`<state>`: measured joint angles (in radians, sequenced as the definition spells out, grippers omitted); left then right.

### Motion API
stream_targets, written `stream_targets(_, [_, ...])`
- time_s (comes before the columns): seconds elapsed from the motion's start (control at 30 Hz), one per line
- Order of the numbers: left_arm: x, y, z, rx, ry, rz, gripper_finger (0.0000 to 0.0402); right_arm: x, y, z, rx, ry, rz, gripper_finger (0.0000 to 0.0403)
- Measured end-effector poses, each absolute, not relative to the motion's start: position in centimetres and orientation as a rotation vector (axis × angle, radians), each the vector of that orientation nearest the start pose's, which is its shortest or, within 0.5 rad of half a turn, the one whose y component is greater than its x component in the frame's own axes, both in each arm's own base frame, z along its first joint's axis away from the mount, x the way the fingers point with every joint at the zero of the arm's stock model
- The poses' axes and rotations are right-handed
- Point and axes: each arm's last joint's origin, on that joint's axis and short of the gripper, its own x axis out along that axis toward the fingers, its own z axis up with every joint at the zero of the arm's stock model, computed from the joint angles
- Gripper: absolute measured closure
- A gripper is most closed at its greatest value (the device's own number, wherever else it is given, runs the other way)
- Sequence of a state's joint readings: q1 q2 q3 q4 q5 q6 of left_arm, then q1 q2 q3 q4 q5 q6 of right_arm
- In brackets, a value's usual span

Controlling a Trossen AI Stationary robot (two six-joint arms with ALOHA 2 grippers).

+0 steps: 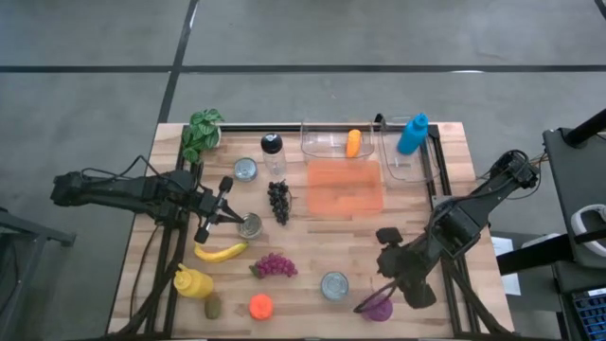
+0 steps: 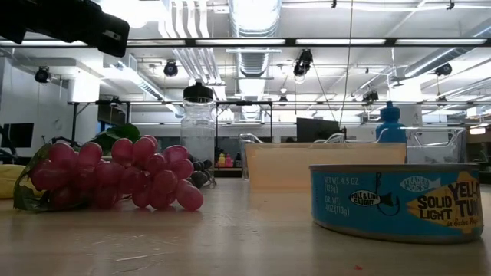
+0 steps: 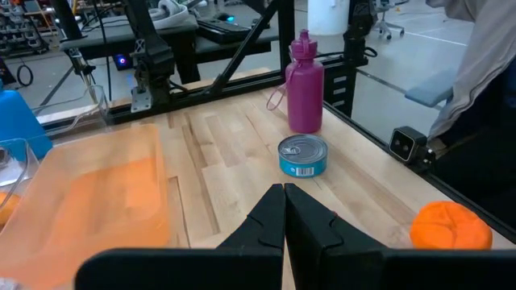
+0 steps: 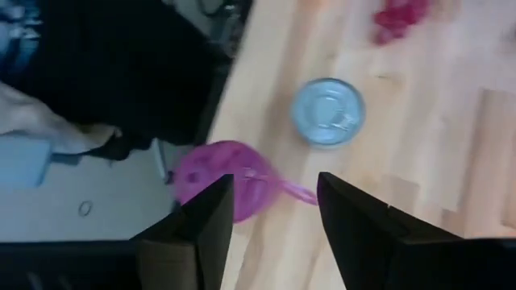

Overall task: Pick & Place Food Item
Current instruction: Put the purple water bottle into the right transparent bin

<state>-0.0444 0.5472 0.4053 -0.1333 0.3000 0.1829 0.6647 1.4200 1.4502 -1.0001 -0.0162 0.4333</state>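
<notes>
A pale, planked wooden table (image 1: 312,270) is shown from above, bearing smooth rounded objects: a yellow banana (image 1: 221,252), a knobbly cluster of red grapes (image 1: 274,266), dark grapes (image 1: 278,202), a flat cylindrical tuna can (image 1: 334,285) and an orange fruit (image 1: 260,305). An orange translucent tray (image 1: 346,187) is seen near the centre. The right pincer (image 1: 398,275) is held just above a magenta bottle (image 1: 378,305) standing at the table's near edge; its fingers are parted and nothing is gripped. The left pincer (image 1: 216,206) is closed tight and empty, poised between the banana and a second can (image 1: 249,225). Only in the low view is the printed label of the tuna can legible; the bottle's upright cylindrical form is given by the left wrist view alone.
</notes>
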Motion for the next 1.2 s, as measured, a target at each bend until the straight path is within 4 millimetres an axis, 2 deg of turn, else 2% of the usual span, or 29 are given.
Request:
stream_targets(0.23, [13.7,-1.5,23.9,0.145,0.244,-0.367,0.0395,21.9,19.4,34.3,-0.042,1.032,0.550,0.0222])
stream_targets(0.7, [13.7,-1.5,23.9,0.143,0.249,-0.367,0.0395,22.9,22.1,32.2,-0.112,1.033,0.621,0.0244])
stream_targets(1.2, [13.6,-1.5,23.7,0.139,0.274,-0.368,0.0395,23.0,22.4,31.7,-0.186,1.028,0.644,0.0268])
